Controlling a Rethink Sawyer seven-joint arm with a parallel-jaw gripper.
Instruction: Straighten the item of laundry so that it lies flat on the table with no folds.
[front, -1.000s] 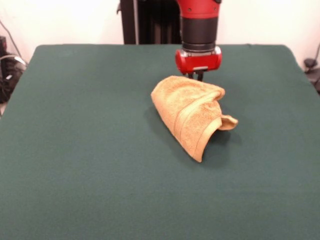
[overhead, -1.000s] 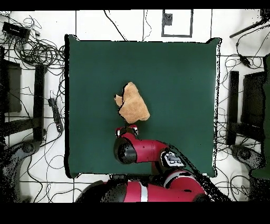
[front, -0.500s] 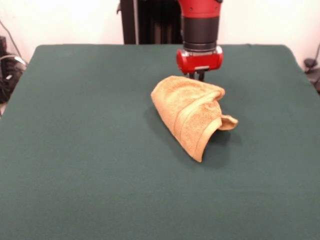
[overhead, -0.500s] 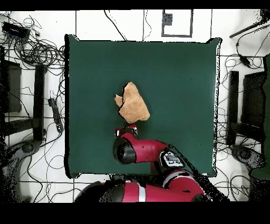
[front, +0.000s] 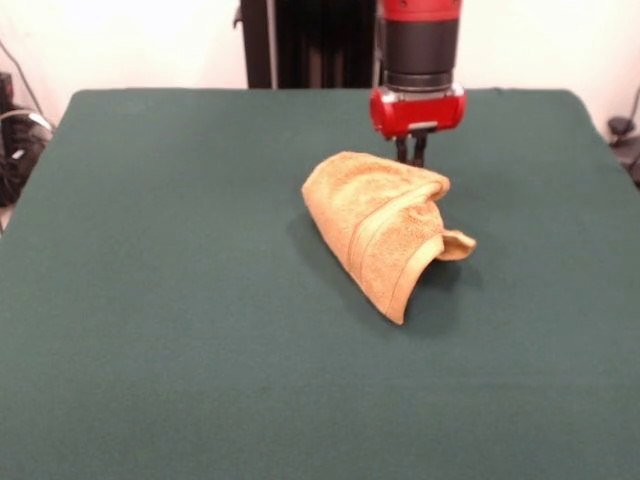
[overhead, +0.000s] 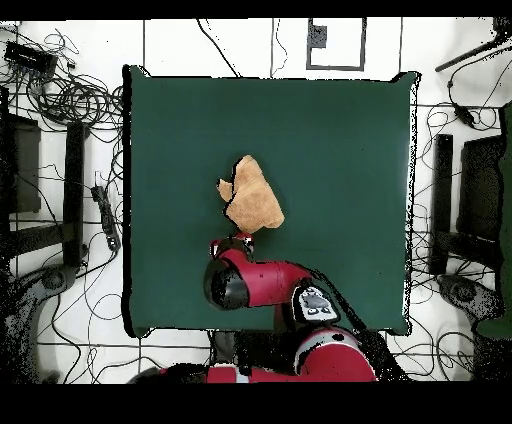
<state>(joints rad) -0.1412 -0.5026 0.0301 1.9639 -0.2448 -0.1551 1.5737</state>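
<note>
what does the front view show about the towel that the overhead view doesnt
Only the front view shows the towel humped up off the table, a paler band running down it and one corner curled out to the side, with the gripper just behind its far edge. Only the overhead view shows the whole table outline, the towel's footprint and the arm's reach across it. Both show the towel still folded, near the table's middle.
</note>
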